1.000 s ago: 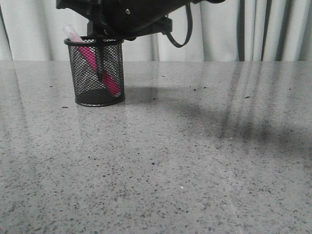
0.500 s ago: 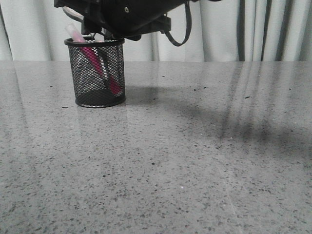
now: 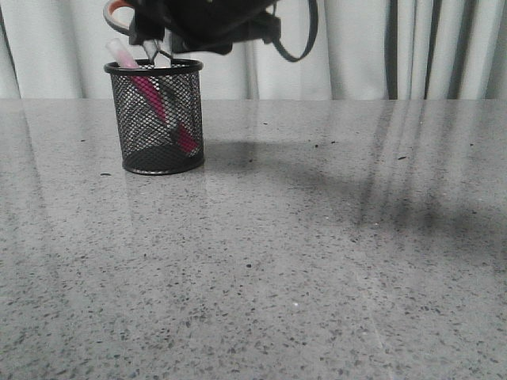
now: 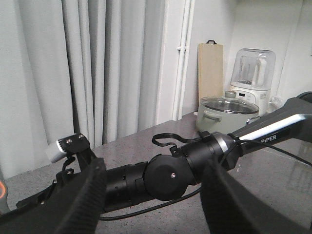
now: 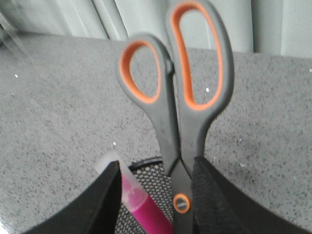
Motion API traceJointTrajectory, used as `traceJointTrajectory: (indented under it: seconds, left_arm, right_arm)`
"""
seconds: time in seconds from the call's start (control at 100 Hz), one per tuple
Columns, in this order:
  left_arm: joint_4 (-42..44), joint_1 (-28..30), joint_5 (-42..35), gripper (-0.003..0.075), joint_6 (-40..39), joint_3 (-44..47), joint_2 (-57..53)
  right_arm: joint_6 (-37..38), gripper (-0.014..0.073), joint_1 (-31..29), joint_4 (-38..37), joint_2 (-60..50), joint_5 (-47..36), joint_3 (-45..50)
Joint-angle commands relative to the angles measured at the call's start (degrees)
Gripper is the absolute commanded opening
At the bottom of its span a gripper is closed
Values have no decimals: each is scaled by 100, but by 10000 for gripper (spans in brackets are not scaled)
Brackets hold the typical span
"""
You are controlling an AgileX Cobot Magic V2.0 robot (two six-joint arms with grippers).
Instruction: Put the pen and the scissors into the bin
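Observation:
The bin point(image 3: 154, 119) stands upright at the far left of the table. The pen point(image 3: 119, 52) leans inside it, pale end above the rim. The scissors point(image 3: 165, 59) stand in it blades down, grey and orange handles above the rim. My right gripper point(image 3: 158, 36) hovers just above the bin. In the right wrist view it point(image 5: 157, 168) is open, its fingers either side of the scissors point(image 5: 175, 97), the pen point(image 5: 141, 204) and the bin's rim point(image 5: 146, 163). The scissors rest close against one finger. My left gripper point(image 4: 153, 204) is open, empty, raised and out of the front view.
The right arm point(image 4: 170, 170) reaches across in front of the left wrist camera. Behind it on a counter are a lidded pot point(image 4: 226, 114), a blender point(image 4: 251, 78) and a wooden board point(image 4: 210, 68). Curtains point(image 3: 356, 47) hang behind the speckled grey table point(image 3: 301, 253).
The scissors have dropped deeper into the bin and now stand free. My right gripper has let go of them and moved up.

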Motion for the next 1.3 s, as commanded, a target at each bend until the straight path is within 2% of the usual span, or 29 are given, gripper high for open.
traceJointTrajectory:
  seconds: [0.0, 0.36, 0.41, 0.46, 0.51, 0.52, 0.62, 0.7, 0.95, 1.07, 1.16, 1.29]
  left_arm:
    - [-185, -34, -221, 387, -21, -156, 24]
    - [50, -34, -233, 384, -21, -156, 24]
    - [219, -34, -267, 354, -22, -156, 24]
    - [383, -23, -282, 291, -151, -156, 14]
    - [633, 2, -294, 212, -386, -156, -4]
    - [724, 13, -294, 189, -467, -156, -3]
    - [1494, 69, -294, 48, -1100, -129, -117]
    - [2011, 161, -339, -21, -1561, -37, -293]
    - [3377, 753, -460, -20, -2852, 842, -1088]
    - [3337, 1072, -482, -20, -2875, 1315, -1348]
    - [3189, 1217, -557, -20, -2875, 1576, -1401]
    - [2826, 1300, -620, -20, -2875, 1743, -1401]
  right_arm:
    - [2, 301, 4, -24, -450, -386, -138]
    - [-10, 284, 4, -62, -910, -184, -138]
    - [-114, 220, 4, -108, -1144, 71, -138]
    - [-430, 102, 4, -121, -1427, 367, -114]
    - [-791, -67, 4, -121, -1757, 674, -10]
    - [-850, -74, 4, -121, -1865, 738, 11]
    - [-1073, -64, 4, -299, -2750, 1118, 518]
    - [-1073, -64, 4, -525, -3708, 1437, 1215]
    - [-1073, -64, 4, -824, -6880, 2556, 3397]
    - [-1044, -64, -10, -824, -8352, 2898, 4056]
    - [-719, -63, -130, -861, -9344, 3327, 4300]
    - [-138, -63, -411, -1533, -10378, 4308, 4555]
